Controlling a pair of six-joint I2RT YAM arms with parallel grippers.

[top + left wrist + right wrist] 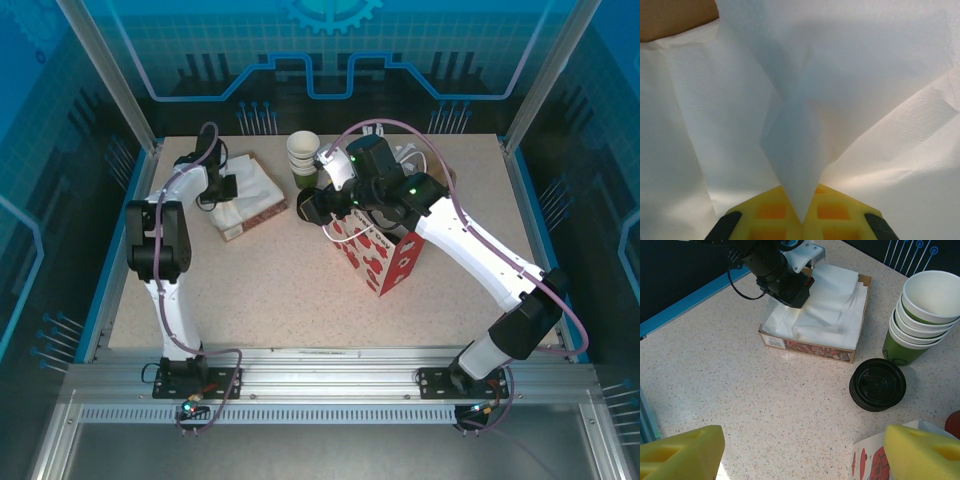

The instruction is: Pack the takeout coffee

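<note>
Both arms busy-ish: left gripper (802,222) pinching a napkin (840,75), right gripper (805,455) spread wide, takeout coffee (876,385) just ahead-right. Light, crushable paper, I'd guess; grab below the rim.

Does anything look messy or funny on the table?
Yes. The napkins in the cardboard box look rumpled, and the left gripper holds one napkin up like a pointy tent. Nothing looks spilled.
</note>
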